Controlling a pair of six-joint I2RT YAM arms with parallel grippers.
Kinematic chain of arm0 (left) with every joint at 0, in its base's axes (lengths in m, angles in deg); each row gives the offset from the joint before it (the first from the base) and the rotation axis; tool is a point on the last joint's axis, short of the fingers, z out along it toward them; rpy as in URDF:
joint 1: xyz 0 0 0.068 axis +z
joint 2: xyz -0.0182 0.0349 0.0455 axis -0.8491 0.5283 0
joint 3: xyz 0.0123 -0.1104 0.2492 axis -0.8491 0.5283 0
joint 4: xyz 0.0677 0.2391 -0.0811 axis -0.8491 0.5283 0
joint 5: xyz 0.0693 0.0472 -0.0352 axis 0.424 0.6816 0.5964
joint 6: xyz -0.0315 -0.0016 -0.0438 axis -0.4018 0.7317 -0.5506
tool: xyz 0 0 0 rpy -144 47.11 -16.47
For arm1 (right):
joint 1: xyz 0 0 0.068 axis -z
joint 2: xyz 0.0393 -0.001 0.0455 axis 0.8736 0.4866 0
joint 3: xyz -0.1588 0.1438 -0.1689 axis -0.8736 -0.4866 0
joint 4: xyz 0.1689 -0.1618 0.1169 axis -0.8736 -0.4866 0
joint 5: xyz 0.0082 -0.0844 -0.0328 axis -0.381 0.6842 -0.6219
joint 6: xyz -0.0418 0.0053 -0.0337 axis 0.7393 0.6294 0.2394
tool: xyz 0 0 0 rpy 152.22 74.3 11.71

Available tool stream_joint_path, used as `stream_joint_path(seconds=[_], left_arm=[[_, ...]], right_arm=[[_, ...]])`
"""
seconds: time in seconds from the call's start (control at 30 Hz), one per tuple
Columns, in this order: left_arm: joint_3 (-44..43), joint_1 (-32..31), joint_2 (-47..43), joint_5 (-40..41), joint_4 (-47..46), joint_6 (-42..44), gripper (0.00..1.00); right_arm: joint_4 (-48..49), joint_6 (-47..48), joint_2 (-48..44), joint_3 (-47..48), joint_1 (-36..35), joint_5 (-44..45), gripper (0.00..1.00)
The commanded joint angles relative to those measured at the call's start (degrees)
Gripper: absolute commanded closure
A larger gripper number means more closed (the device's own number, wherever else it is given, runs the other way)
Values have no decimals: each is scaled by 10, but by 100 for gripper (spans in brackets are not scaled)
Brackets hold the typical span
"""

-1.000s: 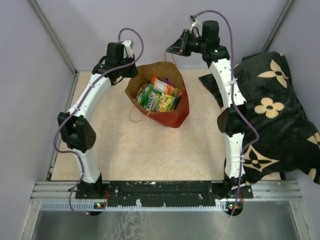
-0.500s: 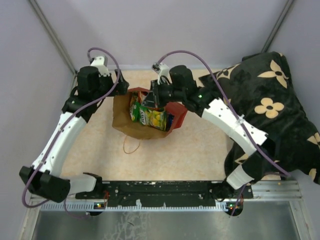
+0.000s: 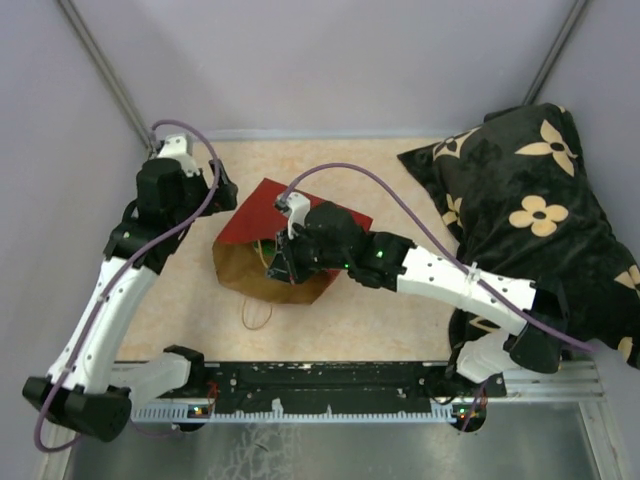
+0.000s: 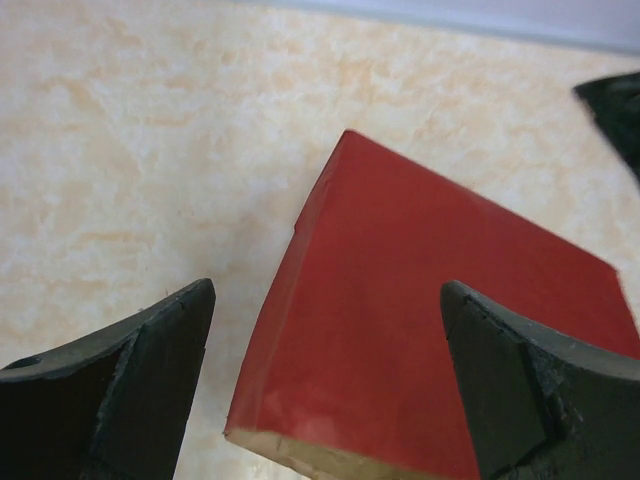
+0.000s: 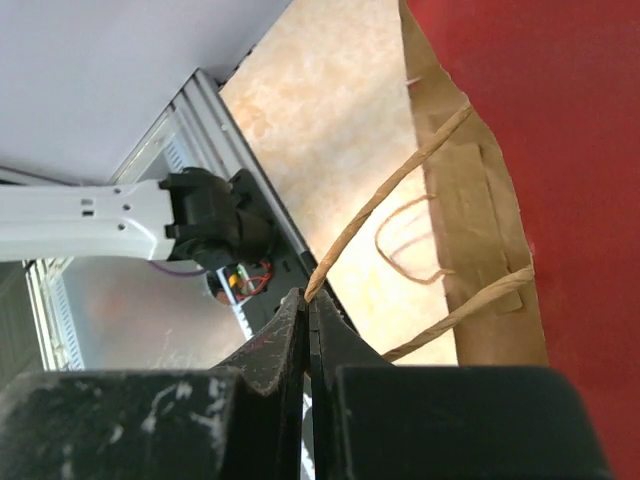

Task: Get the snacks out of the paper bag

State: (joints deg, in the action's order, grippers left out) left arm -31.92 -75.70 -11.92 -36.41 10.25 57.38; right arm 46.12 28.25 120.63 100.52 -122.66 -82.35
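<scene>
Brown kraft paper bag (image 3: 258, 282) lying on its side on the beige table (image 3: 400, 290), right gripper (image 5: 306, 300) pinched shut on 1 string handle (image 5: 385, 205) at the bag's mouth, left gripper (image 4: 325, 290) spread wide above the bag's red lower end, flowered pillow (image 3: 530, 200) well right of the bag

On my feed, the paper bag (image 3: 290, 225) is red on its outer face and plain brown kraft toward the mouth, with tan string handles (image 5: 395, 194). The tabletop (image 3: 400, 325) is cream, mottled with pale orange. The pillow (image 3: 545, 190) is black with cream four-petalled flowers. I see the left arm (image 3: 105, 305) and right arm (image 3: 450, 280) in white with black joints, trailing purple cables (image 3: 345, 168).
</scene>
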Motion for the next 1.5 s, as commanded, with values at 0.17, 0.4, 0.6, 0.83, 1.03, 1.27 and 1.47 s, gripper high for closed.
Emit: stream_joint_path(seconds=[0.17, 0.4, 0.6, 0.83, 1.03, 1.27, 1.47], left_arm=[[-55, 28, 157, -39, 79, 10, 0], [-71, 30, 216, -70, 103, 41, 0], [-73, 33, 257, -126, 83, 60, 0], [-80, 34, 317, -181, 112, 80, 1], [-59, 36, 327, -167, 115, 90, 3], [-51, 46, 312, -180, 97, 94, 3], [-65, 47, 321, -230, 83, 100, 3]], right_arm=[[27, -20, -8, 0, -66, 67, 64], [43, -8, -86, -14, -71, 106, 1], [177, -72, -258, -122, -2, 111, 1], [80, -223, -323, -210, 242, 81, 1], [132, -293, -249, -302, 296, 60, 1], [174, -334, -192, -367, 296, 110, 9], [255, -344, -155, -402, 304, 117, 22]])
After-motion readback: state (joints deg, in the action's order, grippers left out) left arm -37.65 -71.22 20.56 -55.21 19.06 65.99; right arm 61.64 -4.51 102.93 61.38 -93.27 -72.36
